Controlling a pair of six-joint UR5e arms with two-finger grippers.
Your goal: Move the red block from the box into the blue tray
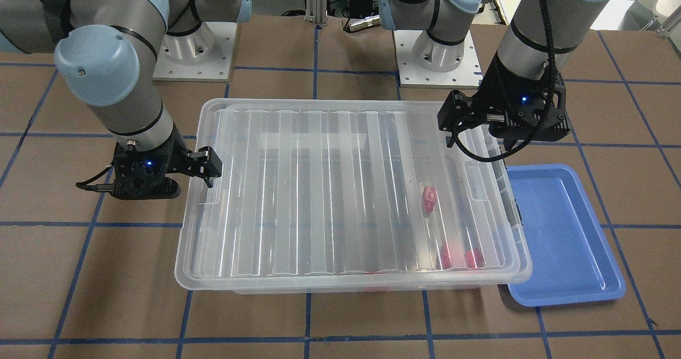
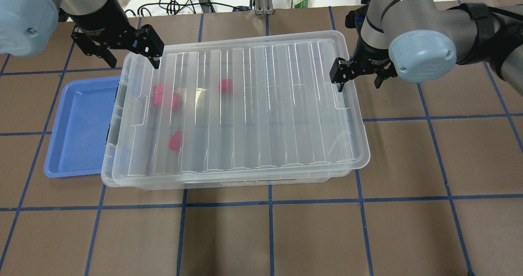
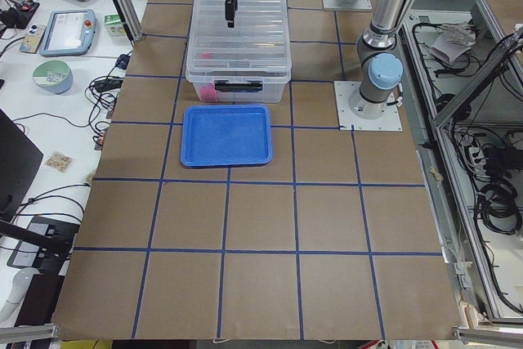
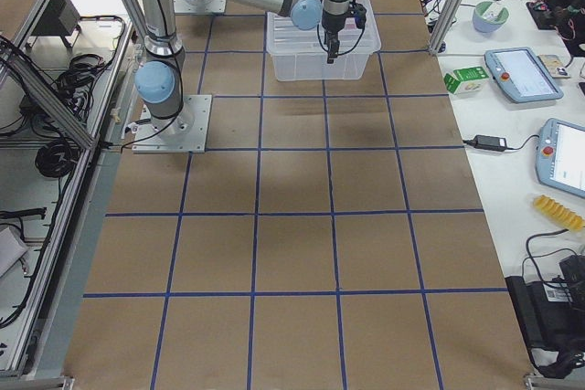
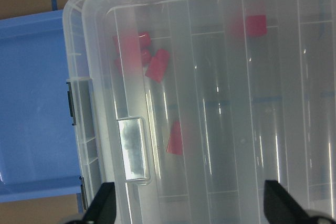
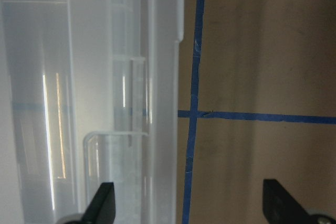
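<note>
We log the lid (image 2: 245, 104) on the box (image 2: 163, 184), sitting askew and overhanging the rim. Through its ribs the contents read only as blurred red patches. One red block (image 2: 175, 140) lies inside the box, toward 8 o'clock from the box's middle in the overhead view. The other blocks (image 2: 226, 85) show toward 10 and 11 o'clock, and two of them are touching or overlapping, we cannot tell which. In the left wrist view that cluster could be two pieces or three. The tray (image 2: 77, 129) lies on the table (image 2: 408, 227) at the box's 9 o'clock, with its box-side edge hidden beneath the box's rim. The left gripper (image 2: 132, 61) hangs over the box's 10 o'clock corner, fingers spread wide, pinching nothing. The right gripper (image 2: 359, 79), at 2 o'clock, is likewise spread, with one finger over the lid's edge and the other over bare table. The label (image 2: 253, 182) on the 6 o'clock wall is unreadable.
</note>
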